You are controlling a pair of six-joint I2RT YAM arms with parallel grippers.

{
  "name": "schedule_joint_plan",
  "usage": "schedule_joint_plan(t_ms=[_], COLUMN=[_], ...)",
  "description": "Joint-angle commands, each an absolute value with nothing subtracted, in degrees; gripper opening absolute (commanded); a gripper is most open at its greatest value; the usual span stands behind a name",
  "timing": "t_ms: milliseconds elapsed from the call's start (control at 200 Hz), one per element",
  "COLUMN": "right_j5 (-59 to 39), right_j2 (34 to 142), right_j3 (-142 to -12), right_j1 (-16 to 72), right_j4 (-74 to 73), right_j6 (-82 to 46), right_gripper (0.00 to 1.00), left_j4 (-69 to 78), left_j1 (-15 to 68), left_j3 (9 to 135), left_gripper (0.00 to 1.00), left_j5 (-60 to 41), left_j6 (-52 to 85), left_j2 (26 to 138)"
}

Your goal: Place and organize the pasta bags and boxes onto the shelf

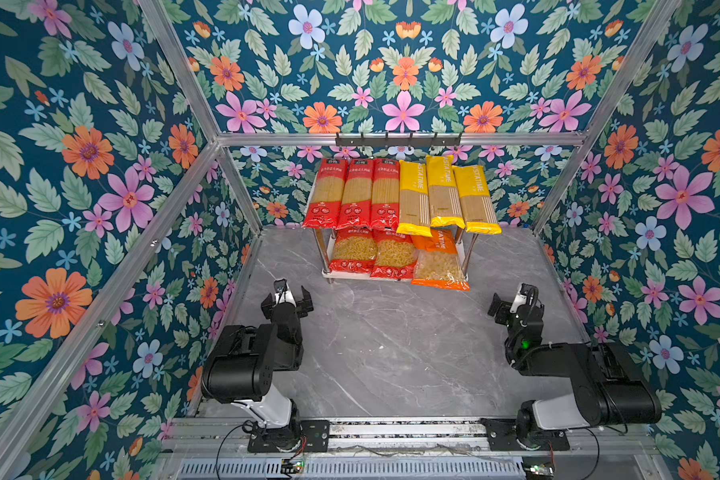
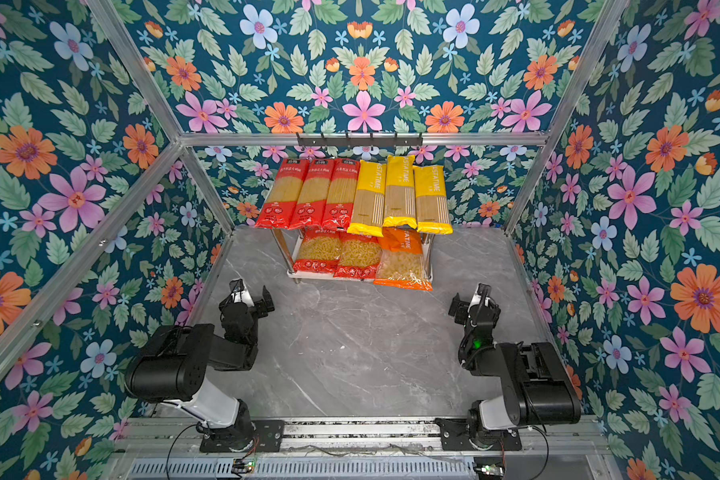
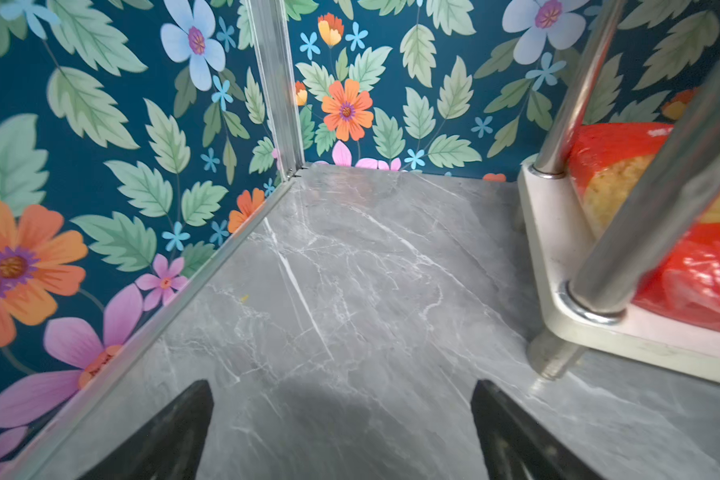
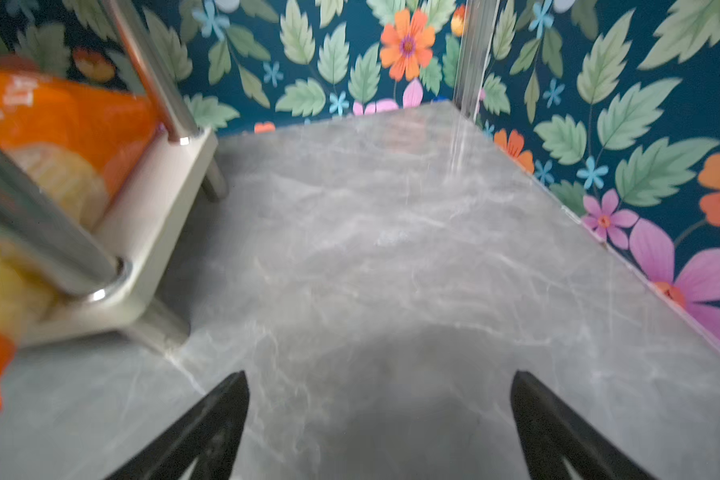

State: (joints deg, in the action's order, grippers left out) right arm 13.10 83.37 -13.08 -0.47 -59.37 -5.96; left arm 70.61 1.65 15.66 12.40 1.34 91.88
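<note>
The shelf [image 1: 322, 251] stands at the back of the table in both top views. Its top tier holds three long red spaghetti packs [image 1: 356, 193] beside three long yellow ones [image 1: 443, 195]. Two red short-pasta bags [image 1: 373, 253] and an orange bag [image 1: 439, 262] lie on the lower tier, and the orange one overhangs the front edge. My left gripper [image 1: 287, 300] [image 3: 341, 395] is open and empty over bare table, in front of the shelf's left legs. On the other side my right gripper [image 1: 512, 305] [image 4: 379, 386] is likewise open and empty.
A black hook rail [image 1: 398, 140] is fixed to the aluminium frame above the shelf. Flowered walls close in the grey marble table [image 1: 391, 345] on three sides. The left wrist view shows the shelf board [image 3: 558, 249] with a red bag [image 3: 699, 274]; the right wrist view shows the orange bag [image 4: 59, 120].
</note>
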Motion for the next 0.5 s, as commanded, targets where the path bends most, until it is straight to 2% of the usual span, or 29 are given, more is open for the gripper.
schedule_joint_plan(t_ms=[0, 85, 495], right_j5=[10.8, 10.4, 10.1], right_j2=[81.8, 83.6, 83.0], right_j3=[-13.7, -12.9, -13.7], right_j1=[-0.9, -1.5, -1.5], right_j4=[-58.4, -62.8, -60.0], right_j6=[-6.7, -6.3, -6.5], right_gripper=[0.99, 0.99, 0.99], left_j4=[70.9, 71.1, 71.1], left_j1=[1.7, 1.7, 1.7], left_j3=[15.8, 15.8, 15.8], left_gripper=[1.00, 1.00, 1.00], left_j5=[11.5, 11.5, 11.6], left_j6=[2.1, 2.1, 2.0], left_j2=[91.7, 91.8, 91.8])
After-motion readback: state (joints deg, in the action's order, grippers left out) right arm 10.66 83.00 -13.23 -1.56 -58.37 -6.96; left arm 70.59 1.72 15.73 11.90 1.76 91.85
